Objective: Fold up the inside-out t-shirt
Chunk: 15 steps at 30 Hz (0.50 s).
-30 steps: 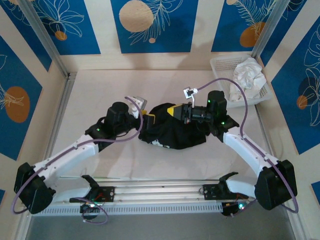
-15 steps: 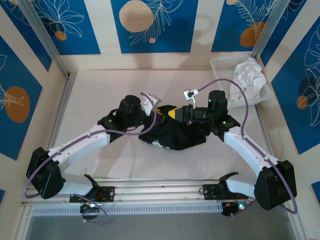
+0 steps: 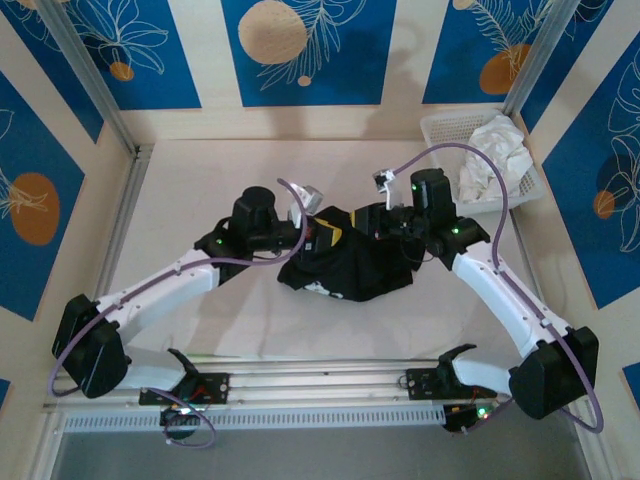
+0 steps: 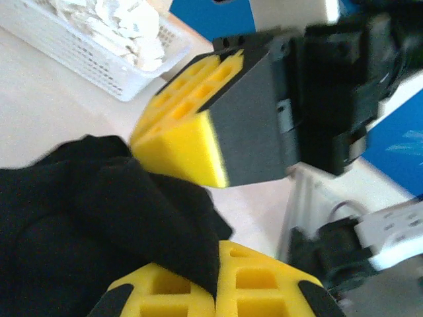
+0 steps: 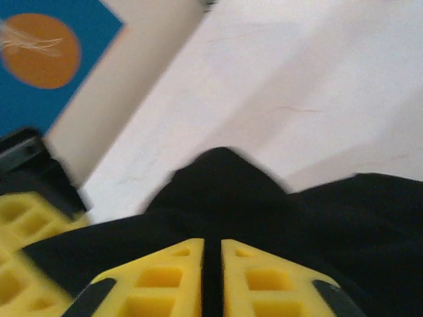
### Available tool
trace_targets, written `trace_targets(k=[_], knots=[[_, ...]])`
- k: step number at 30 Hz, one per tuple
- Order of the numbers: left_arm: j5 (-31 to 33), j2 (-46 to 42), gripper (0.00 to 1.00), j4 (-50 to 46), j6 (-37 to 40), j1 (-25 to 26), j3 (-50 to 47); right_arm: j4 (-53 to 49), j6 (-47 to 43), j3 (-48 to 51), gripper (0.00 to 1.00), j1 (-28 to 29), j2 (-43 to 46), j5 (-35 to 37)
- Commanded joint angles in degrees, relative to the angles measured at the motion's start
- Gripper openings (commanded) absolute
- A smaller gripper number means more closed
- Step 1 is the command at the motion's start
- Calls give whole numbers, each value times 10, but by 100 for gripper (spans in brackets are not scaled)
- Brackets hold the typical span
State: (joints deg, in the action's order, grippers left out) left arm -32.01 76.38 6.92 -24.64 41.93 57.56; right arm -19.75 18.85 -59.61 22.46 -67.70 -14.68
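T-shirt (image 3: 345, 268): soft black cloth lump, fold in yellow-padded L gripper (image 4: 216, 290).

Left gripper (image 3: 318, 234) sits at the inside-out t-shirt's (image 3: 345, 268) left edge, right gripper (image 3: 376, 221) at its right, basket (image 3: 440, 124) behind-right.

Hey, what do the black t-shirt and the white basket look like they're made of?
The t-shirt looks like soft matte cloth, perhaps cotton: it bunches and drapes in folds. The basket is probably rigid white plastic: its walls are a moulded grid of holes.
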Motion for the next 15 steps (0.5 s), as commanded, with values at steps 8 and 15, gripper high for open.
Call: trace_targets(k=[8, 15], knots=[[-3, -22, 0, 140, -197, -13, -42, 19, -74, 119, 42, 17, 172, 45], [-3, -20, 0, 156, -198, -14, -44, 97, -37, 163, 61, 56, 158, 17]])
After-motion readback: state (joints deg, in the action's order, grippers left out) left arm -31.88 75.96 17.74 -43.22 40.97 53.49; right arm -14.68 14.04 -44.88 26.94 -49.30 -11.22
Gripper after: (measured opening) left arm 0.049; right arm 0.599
